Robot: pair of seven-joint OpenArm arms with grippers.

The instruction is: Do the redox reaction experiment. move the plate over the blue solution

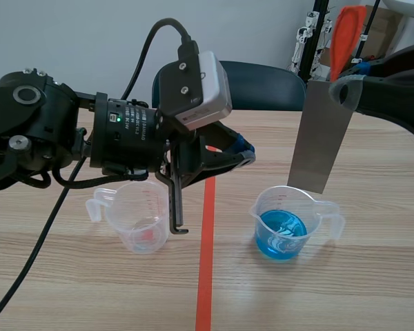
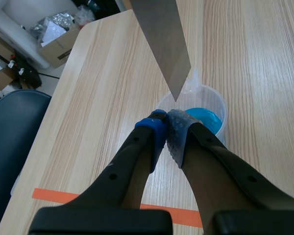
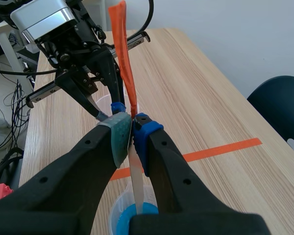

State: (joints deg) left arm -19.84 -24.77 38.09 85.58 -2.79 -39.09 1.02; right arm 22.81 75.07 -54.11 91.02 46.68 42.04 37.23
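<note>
A grey metal plate [image 1: 322, 134] hangs upright from my right gripper [image 1: 346, 92], which is shut on its top edge. Its lower edge sits just above the far rim of a clear beaker of blue solution [image 1: 284, 226]. In the right wrist view the plate [image 3: 135, 188] shows edge-on between the pads of the right gripper [image 3: 132, 128], with an orange strip [image 3: 123, 54] rising from it and the blue solution [image 3: 132, 223] below. My left gripper [image 2: 167, 129] is shut on nothing, a little short of the beaker [image 2: 208, 115] and beside the plate [image 2: 161, 39]; in the scene view the left gripper [image 1: 244, 149] hovers left of the plate.
An empty clear beaker [image 1: 138, 219] stands left of the orange tape line [image 1: 206, 262], under the left arm. A dark blue chair [image 1: 262, 86] stands at the table's far edge. Boxes [image 2: 54, 41] lie on the floor beyond the table.
</note>
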